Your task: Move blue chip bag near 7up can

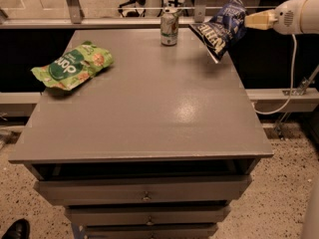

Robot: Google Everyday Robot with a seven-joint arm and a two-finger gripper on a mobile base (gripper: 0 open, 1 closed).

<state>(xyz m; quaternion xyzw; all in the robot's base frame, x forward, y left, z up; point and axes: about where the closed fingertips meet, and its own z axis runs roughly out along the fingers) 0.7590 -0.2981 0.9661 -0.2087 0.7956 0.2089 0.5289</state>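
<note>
Clamping the blue chip bag by its right edge, the gripper holds it tilted over the table's far right corner; the 7up can stands just left of the bag.

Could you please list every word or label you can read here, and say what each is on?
"Kettle": tilted white letters on the blue chip bag, held by the gripper at far right.
"pop", or close to it: large white letters on the green snack bag.
7up can: label too blurred to read.
Small print on both bags: unreadable.
</note>
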